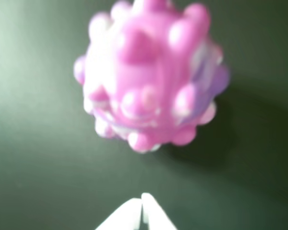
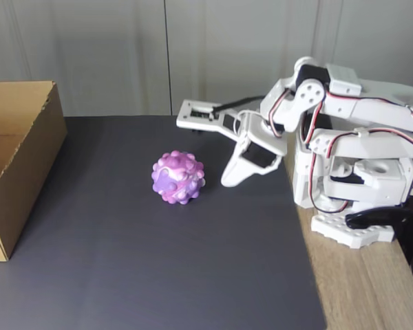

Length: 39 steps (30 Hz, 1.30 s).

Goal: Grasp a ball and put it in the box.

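Observation:
The ball (image 2: 177, 177), bumpy and mottled pink, purple and white, rests on the dark mat near its middle. My gripper (image 2: 227, 183) hangs just to the ball's right in the fixed view, a small gap away, with its fingers pointing down-left. In the wrist view the ball (image 1: 149, 76) is close and blurred in the upper middle. Below it the two white fingertips of my gripper (image 1: 141, 201) meet, shut on nothing. The brown cardboard box (image 2: 27, 179) stands open-topped at the left edge of the fixed view, well apart from the ball.
The dark mat (image 2: 158, 275) covers most of the table, and bare wood (image 2: 358, 289) shows along its right side. My arm's white base (image 2: 358, 199) stands on that wood. A grey wall closes the back.

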Each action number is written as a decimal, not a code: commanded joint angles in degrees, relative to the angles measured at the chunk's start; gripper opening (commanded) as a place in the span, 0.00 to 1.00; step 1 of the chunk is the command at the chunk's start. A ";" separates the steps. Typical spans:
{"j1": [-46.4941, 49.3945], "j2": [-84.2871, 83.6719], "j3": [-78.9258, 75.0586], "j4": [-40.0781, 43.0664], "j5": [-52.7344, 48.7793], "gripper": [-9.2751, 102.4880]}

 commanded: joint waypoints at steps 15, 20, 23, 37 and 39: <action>6.42 -31.55 -30.85 -12.74 3.43 0.08; 7.73 -42.19 -38.58 -15.29 5.19 0.08; 8.00 -43.95 -39.20 -15.47 6.24 0.08; 8.61 -46.85 -32.96 -16.35 9.23 0.34; 8.96 -47.37 -32.61 -16.70 9.49 0.36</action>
